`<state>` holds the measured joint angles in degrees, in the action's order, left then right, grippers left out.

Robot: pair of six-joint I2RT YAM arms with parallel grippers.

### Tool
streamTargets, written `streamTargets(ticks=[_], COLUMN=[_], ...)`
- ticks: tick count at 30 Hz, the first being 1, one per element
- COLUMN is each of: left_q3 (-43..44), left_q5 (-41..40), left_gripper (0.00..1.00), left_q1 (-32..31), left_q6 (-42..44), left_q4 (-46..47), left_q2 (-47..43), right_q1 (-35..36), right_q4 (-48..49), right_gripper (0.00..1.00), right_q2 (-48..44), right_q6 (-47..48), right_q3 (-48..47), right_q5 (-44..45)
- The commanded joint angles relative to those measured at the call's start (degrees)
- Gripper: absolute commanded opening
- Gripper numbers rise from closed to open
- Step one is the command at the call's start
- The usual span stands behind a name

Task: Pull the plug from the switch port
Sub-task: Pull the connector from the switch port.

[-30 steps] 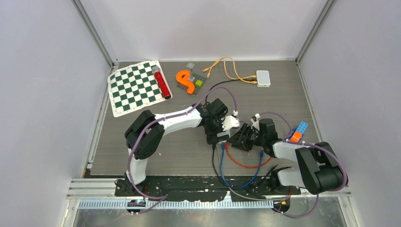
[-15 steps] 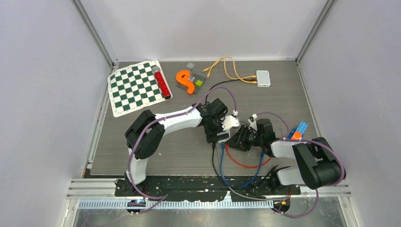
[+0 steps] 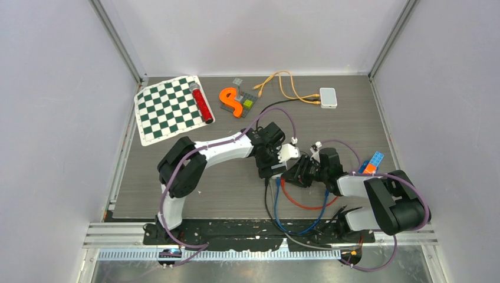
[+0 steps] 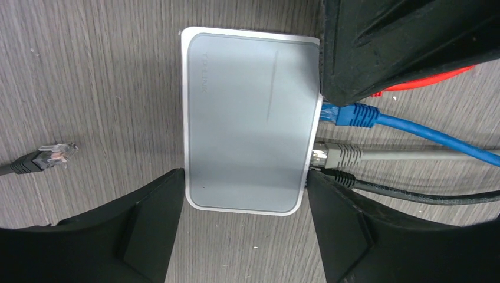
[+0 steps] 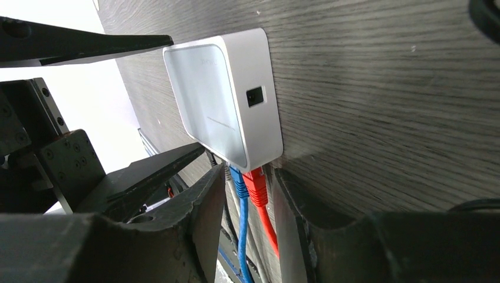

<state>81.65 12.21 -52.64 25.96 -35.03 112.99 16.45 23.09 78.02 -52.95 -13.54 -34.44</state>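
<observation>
The grey-white switch (image 4: 247, 118) lies flat on the wooden table. My left gripper (image 4: 244, 177) is closing on its near end, one finger at each side. Blue (image 4: 351, 115), grey (image 4: 336, 154) and black (image 4: 342, 178) plugs sit in the ports on its right side. In the right wrist view the switch (image 5: 218, 100) shows a red plug (image 5: 256, 186) and a blue plug (image 5: 237, 177) side by side in their ports. My right gripper (image 5: 249, 174) is closed narrowly round both, right behind the switch. In the top view both grippers (image 3: 283, 171) meet mid-table and hide the switch.
A loose black plug (image 4: 50, 154) lies left of the switch. Red, blue and black cables (image 3: 301, 206) loop toward the front edge. A chessboard mat (image 3: 171, 109), a red cylinder (image 3: 201, 103), an orange S-piece (image 3: 231, 101), a white box (image 3: 328, 97) and bricks (image 3: 371, 164) lie further off.
My left gripper's fingers have closed in toward the switch's sides. My right gripper has narrowed and slid a little left, up to the plugs.
</observation>
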Motion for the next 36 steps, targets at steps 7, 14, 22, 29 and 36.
streamTargets(ticks=[7,14,22,29,36], left_q3=[3.2,2.4,2.3,2.3,2.2], left_q5=[1.7,1.3,2.1,2.4,2.5], left_gripper=[0.61,0.57,0.56,0.55,0.55], left_q1=[-0.5,-0.5,-0.5,-0.5,-0.5], left_q6=[-0.4,-1.0,-1.7,-2.1,-3.0], left_q4=[-2.1,-1.8,-1.9,-1.9,-1.3], left_q2=[2.4,2.3,2.5,2.6,2.6], right_q1=[0.3,1.1,2.2,2.4,4.2], right_q4=[-0.7,-6.2,-5.8,6.1,4.5], right_gripper=[0.41,0.41,0.41,0.38,0.35], right_q2=[0.2,-2.6,-5.1,0.6,-1.8], right_q6=[0.8,3.0,2.8,-4.2,-4.0], right_q3=[0.8,-0.2,-0.4,2.5,2.8], right_q5=[3.6,7.1,7.5,3.0,6.3])
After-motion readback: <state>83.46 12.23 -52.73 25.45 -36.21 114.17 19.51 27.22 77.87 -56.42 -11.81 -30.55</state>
